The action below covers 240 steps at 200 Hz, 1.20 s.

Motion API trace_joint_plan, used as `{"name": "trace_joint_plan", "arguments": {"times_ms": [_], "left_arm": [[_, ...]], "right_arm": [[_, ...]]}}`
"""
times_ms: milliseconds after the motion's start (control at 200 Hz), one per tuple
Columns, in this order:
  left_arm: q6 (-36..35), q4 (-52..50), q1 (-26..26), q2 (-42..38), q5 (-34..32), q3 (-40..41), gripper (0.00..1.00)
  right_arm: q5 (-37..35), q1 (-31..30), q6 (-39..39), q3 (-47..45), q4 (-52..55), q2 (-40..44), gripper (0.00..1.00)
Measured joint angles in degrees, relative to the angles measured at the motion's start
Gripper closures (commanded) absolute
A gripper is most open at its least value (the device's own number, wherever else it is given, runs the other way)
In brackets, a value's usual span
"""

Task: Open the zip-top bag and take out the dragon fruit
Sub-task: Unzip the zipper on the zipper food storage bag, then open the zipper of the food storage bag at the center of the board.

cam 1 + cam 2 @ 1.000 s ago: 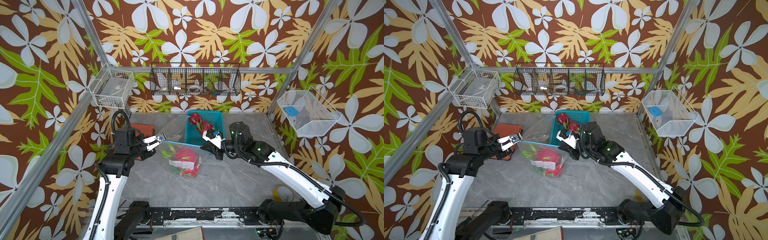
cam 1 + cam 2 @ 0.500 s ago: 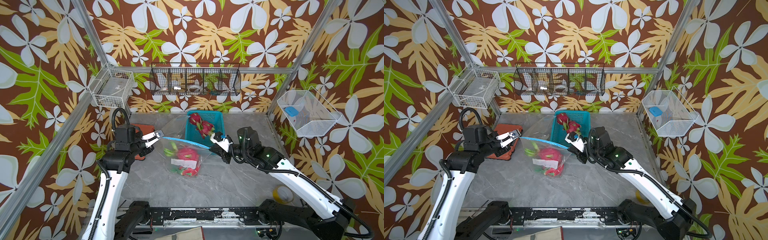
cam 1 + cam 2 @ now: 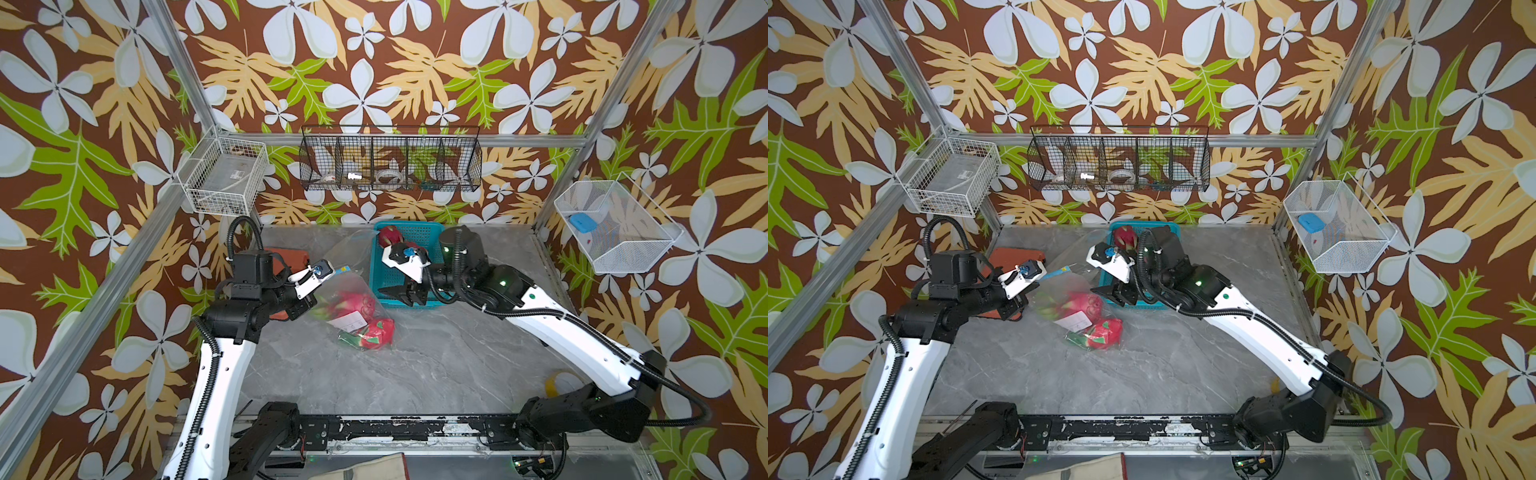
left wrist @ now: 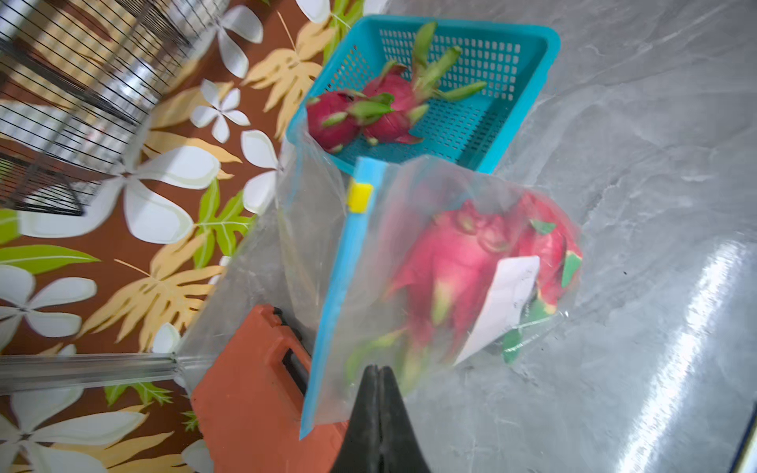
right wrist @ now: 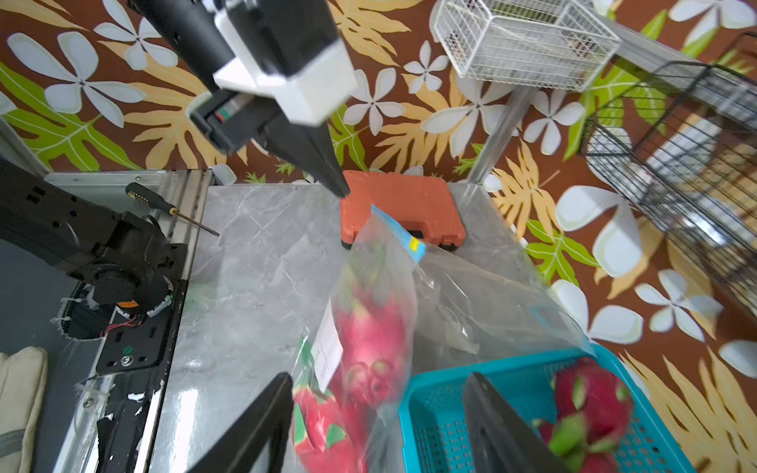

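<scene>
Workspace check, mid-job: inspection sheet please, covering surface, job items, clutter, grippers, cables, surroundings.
Surface: grey marbled tabletop, no spills seen.
Job's things: zip-top bag holds two dragon fruit; two more lie in the teal basket.
Clutter: orange case beside the left arm; screwdriver on the front rail.
Grippers: left gripper shut, apparently pinching the bag by its zip strip; right gripper open, empty, held well above the basket.
Cables: black hoses loop over both wrists, none on the bag.
Surroundings: floral walls, black wire rack, two white wire baskets.
</scene>
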<state>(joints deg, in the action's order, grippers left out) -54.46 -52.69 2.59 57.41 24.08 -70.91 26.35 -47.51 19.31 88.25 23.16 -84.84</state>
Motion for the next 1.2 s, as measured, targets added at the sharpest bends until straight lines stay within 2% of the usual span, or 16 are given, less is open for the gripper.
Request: {"name": "trace_joint_plan", "arguments": {"times_ms": [60,135,250,405,460,515,616,651,736,916,1031,1201], "left_arm": [[-0.7,-2.3,-0.2,0.9,-0.9,1.0,0.63],[-2.5,-5.3,-3.1,1.5,-1.4,1.7,0.38],[-5.0,-7.7,-9.5,1.9,-0.7,0.2,0.24],[-8.2,-9.1,-15.1,4.8,0.6,-0.8,0.24],[-8.9,-9.4,-16.7,5.9,0.9,-1.0,0.25],[-9.4,-9.4,-17.9,6.6,1.2,-1.6,0.27],[-10.0,-9.4,-18.3,7.2,1.9,-2.5,0.29],[-10.0,-9.4,-18.3,7.5,2.2,-3.1,0.29],[-9.6,-9.3,-18.4,8.4,3.2,-5.0,0.3],[-8.4,-9.4,-18.4,11.4,6.1,-9.2,0.33],[-9.0,-11.4,-17.7,12.2,7.7,-9.1,0.34],[-9.9,-14.8,-12.9,11.2,8.4,-6.6,0.37]], "right_arm": [[-0.2,-2.4,0.7,1.0,0.0,-2.9,0.22],[-1.2,-3.9,0.6,1.4,-0.6,-6.4,0.17],[-6.5,-2.9,-2.2,2.0,-2.8,-11.3,0.16],[-11.1,-1.9,-7.5,7.8,-7.3,-18.2,0.17],[-10.1,-1.4,-8.9,10.7,-8.0,-21.1,0.24],[-7.6,-1.0,-9.9,14.5,-7.2,-24.6,0.39],[-1.9,-0.9,-10.1,21.3,-4.5,-30.1,0.87],[0.1,-0.9,-9.8,22.1,-3.7,-30.7,1.0],[4.2,-1.1,-7.6,17.6,-4.0,-27.9,1.0],[10.3,-1.2,-0.7,-2.4,-12.4,-13.8,1.0],[11.8,-1.2,1.9,-6.7,-14.5,-10.9,1.0],[12.6,-2.1,4.0,-10.0,-15.0,-8.5,1.0]]}}
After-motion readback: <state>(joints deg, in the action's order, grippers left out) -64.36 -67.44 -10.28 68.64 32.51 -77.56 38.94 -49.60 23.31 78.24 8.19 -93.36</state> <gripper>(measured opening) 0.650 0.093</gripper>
